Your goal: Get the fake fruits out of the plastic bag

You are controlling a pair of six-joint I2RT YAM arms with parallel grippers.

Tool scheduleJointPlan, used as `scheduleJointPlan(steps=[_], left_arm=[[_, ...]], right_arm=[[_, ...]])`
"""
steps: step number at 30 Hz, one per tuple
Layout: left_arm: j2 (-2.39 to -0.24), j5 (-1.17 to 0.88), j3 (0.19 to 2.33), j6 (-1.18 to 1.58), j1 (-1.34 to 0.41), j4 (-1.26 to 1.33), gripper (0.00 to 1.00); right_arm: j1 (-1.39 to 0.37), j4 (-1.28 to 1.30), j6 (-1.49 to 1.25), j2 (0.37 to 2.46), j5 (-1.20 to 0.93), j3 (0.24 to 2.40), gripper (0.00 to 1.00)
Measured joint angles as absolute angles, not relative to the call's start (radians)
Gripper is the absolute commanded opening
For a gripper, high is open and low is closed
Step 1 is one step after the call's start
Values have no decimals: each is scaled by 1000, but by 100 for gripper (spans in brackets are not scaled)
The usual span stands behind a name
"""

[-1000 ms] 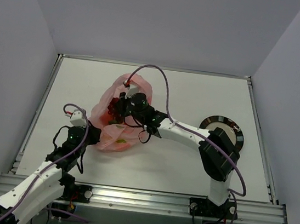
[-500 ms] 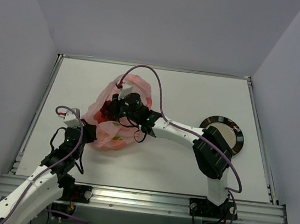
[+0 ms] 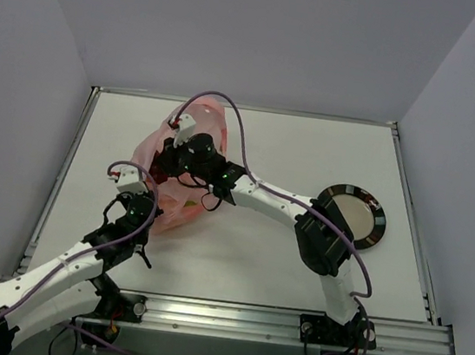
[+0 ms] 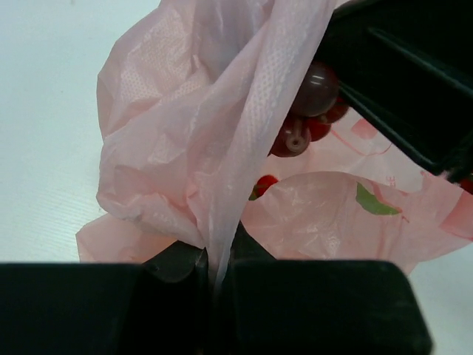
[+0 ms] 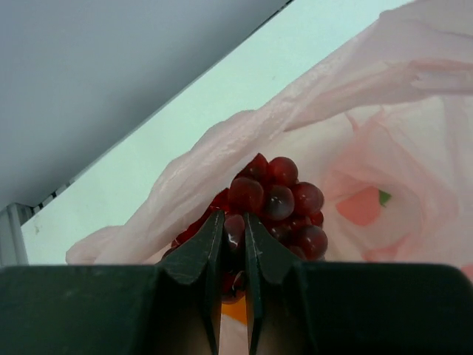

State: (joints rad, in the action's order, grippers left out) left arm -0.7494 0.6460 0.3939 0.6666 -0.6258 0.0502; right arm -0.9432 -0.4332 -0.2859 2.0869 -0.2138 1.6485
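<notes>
The pink plastic bag (image 3: 149, 153) lies crumpled left of the table's middle. My left gripper (image 3: 137, 195) is shut on a fold of the bag (image 4: 222, 148) at its near edge, the film pinched between the jaws. My right gripper (image 3: 173, 153) is inside the bag's mouth, shut on the dark red grape bunch (image 5: 281, 200). The grapes also show in the left wrist view (image 4: 307, 111), under the dark right gripper. A red piece (image 4: 264, 183) and a green bit (image 4: 373, 201) show through the film. An orange-yellow shape (image 5: 235, 310) sits below the right jaws.
A round dark-rimmed plate (image 3: 376, 211) sits on the table at the right, beside the right arm's elbow. The table's metal rail (image 3: 228, 312) runs along the near edge. Grey walls close in the left, back and right sides.
My right gripper has moved left and toward the back with the grape bunch. The bag has shifted and bunched up that way. My left arm has risen a little, still holding the bag.
</notes>
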Motion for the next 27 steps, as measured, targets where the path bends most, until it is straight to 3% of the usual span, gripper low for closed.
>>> scheduleJointPlan(steps=[6, 18, 27], left_arm=[[-831, 683, 394, 667, -634, 60, 2], [-863, 700, 384, 681, -634, 76, 2], [-846, 557, 380, 656, -596, 109, 2]], right_arm=[[-937, -401, -259, 1950, -171, 1477, 0], [-884, -504, -347, 1742, -224, 1403, 0], [-748, -603, -445, 1507, -298, 1268, 0]])
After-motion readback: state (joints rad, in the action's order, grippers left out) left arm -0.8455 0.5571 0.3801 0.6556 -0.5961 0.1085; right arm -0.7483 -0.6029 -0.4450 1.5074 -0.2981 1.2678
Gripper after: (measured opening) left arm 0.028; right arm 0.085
